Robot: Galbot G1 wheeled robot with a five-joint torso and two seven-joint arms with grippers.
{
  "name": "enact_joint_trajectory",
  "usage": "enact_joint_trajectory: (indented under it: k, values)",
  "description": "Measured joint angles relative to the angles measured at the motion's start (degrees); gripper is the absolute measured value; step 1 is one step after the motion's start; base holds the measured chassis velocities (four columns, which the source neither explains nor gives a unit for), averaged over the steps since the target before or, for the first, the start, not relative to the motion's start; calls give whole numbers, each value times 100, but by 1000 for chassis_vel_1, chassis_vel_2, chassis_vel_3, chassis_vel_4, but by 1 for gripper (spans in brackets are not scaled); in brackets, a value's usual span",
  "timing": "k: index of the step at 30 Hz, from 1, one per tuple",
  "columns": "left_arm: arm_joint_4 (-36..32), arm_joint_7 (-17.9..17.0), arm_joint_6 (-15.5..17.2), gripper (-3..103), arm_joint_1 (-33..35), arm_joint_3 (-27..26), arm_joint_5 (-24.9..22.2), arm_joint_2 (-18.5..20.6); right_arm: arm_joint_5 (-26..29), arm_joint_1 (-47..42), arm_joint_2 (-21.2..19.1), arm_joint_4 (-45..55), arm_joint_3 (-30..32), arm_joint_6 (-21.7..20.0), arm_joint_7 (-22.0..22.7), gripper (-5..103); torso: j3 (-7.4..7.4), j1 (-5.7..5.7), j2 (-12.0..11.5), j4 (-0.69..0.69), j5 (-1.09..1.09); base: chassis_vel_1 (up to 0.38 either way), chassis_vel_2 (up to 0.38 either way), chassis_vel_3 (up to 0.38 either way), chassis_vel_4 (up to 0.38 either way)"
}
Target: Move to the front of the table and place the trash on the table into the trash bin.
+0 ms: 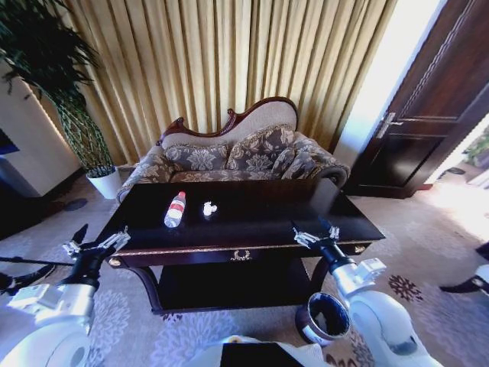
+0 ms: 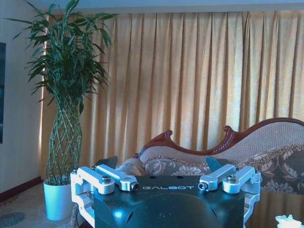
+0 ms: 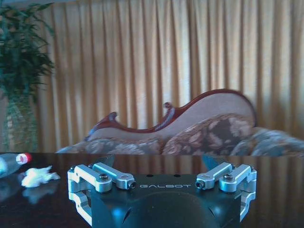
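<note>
The bottle (image 1: 175, 209) and a paper wad (image 1: 208, 207) are lying left of centre on the table (image 1: 306, 218). Best reached from above, bottle first. The bin (image 1: 322, 318) is parked by the table's right front leg. Both grippers, left (image 1: 98, 243) and right (image 1: 316, 232), are held wide open and empty at the front edge. A sofa (image 1: 252, 157) sits behind, nothing's blocking.

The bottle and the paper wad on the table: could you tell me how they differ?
The bottle is clear plastic with a red cap and lies on its side; the paper wad is white, crumpled and shapeless. The bottle is long, the paper wad much smaller. Both rest on the table, side by side and apart.
</note>
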Motion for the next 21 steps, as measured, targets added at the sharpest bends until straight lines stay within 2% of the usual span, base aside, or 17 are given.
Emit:
enact_joint_trajectory:
  k: [2, 3, 7, 8, 12, 17, 21]
  values:
    - [0, -1, -15, 100, 27, -30, 4, 1, 323, 243, -303, -57, -144, -128, 31, 100, 0, -1, 0, 0, 0, 0, 0, 0, 0]
    - [0, -1, -15, 100, 27, -30, 4, 1, 323, 243, -303, -57, -144, -128, 31, 100, 0, -1, 0, 0, 0, 0, 0, 0, 0]
    - [0, 1, -84, 100, 108, -152, 3, 5, 1147, 1068, -1025, -250, -370, -475, 219, 100, -1, -3, 2, 3, 0, 0, 0, 0, 0]
    - [0, 1, -84, 100, 108, -152, 3, 5, 1147, 1068, -1025, -250, -370, -475, 219, 100, -1, -3, 2, 3, 0, 0, 0, 0, 0]
    - [0, 13, -139, 100, 179, -223, 3, -50, 1606, 1769, -1674, -494, -891, -631, 355, 100, 0, -2, 1, 1, 0, 0, 0, 0, 0]
    - [0, 15, -183, 100, 248, -243, 13, -147, 1693, 2291, -1952, -744, -1452, -648, 377, 100, 0, -2, 1, 1, 0, 0, 0, 0, 0]
    - [0, 9, -270, 100, 326, -285, 11, -239, 1764, 3122, -2127, -1048, -2316, -701, 393, 100, 0, -2, 1, 0, 0, 0, 0, 0, 0]
